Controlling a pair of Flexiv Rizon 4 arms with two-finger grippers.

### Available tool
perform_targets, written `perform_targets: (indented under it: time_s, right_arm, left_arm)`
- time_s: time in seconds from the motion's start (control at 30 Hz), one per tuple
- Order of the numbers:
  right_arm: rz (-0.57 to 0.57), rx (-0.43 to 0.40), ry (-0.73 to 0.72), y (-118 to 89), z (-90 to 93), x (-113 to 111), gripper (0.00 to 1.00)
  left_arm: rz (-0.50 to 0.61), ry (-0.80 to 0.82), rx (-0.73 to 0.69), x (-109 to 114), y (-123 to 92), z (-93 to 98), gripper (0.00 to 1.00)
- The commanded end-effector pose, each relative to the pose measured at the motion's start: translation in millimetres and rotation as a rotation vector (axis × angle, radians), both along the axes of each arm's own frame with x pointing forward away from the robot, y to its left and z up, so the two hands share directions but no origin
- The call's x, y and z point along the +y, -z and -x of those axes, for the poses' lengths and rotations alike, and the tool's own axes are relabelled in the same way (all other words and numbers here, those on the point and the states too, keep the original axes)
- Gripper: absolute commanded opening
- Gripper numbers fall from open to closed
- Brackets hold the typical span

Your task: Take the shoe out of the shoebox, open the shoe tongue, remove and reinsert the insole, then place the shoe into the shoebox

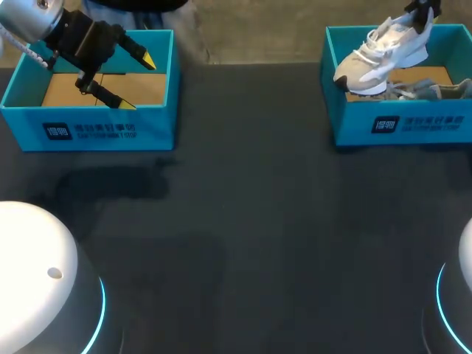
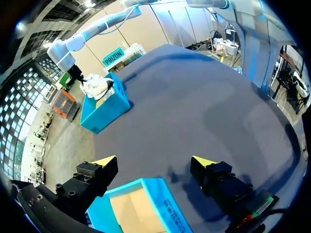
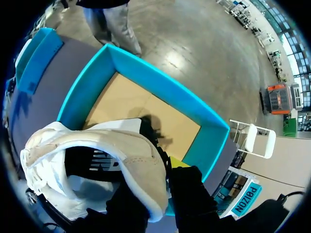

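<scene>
A white and beige shoe [image 1: 380,51] hangs tilted over the right teal shoebox [image 1: 398,125], toe down toward the box's front left corner. My right gripper [image 1: 420,15] is shut on its heel. In the right wrist view the heel collar of the shoe [image 3: 97,160] sits pinched in the right gripper [image 3: 163,170], above the box's cardboard floor [image 3: 146,107]. A second, greyish shoe [image 1: 435,90] lies inside that box. My left gripper [image 1: 139,82] stands open over the left teal shoebox [image 1: 96,129], holding nothing. The left wrist view shows its own gripper [image 2: 154,162] open above that box's corner [image 2: 141,204].
The left shoebox shows only its cardboard floor. Dark table surface [image 1: 243,221] stretches between and in front of the two boxes. In the left wrist view the far box [image 2: 104,104] with the shoe is seen across the table.
</scene>
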State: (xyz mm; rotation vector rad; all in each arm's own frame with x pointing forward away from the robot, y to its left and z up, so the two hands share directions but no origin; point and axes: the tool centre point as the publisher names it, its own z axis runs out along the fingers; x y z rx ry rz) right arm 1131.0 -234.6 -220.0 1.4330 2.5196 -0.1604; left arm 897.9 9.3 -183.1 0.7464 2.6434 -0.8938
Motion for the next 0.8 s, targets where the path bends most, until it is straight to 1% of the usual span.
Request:
perform_targets:
  time_s: [0.03, 0.47, 0.63, 0.8]
  right_arm:
    - [0.000, 0.000, 0.001, -2, 0.4, 0, 0.00]
    - [0.000, 0.000, 0.001, -2, 0.4, 0, 0.00]
    - [0.007, -0.019, 0.033, -5, -0.9, -10, 0.00]
    - [0.026, -0.021, 0.111, -5, -4.4, -21, 0.00]
  left_arm:
    - [-0.004, 0.000, 0.001, 0, -1, -0.3, 1.00]
    - [-0.004, 0.000, 0.001, 0, -1, -0.3, 1.00]
    - [-0.004, 0.000, 0.001, 0, -1, -0.3, 1.00]
    - [-0.004, 0.000, 0.001, 0, -1, -0.3, 1.00]
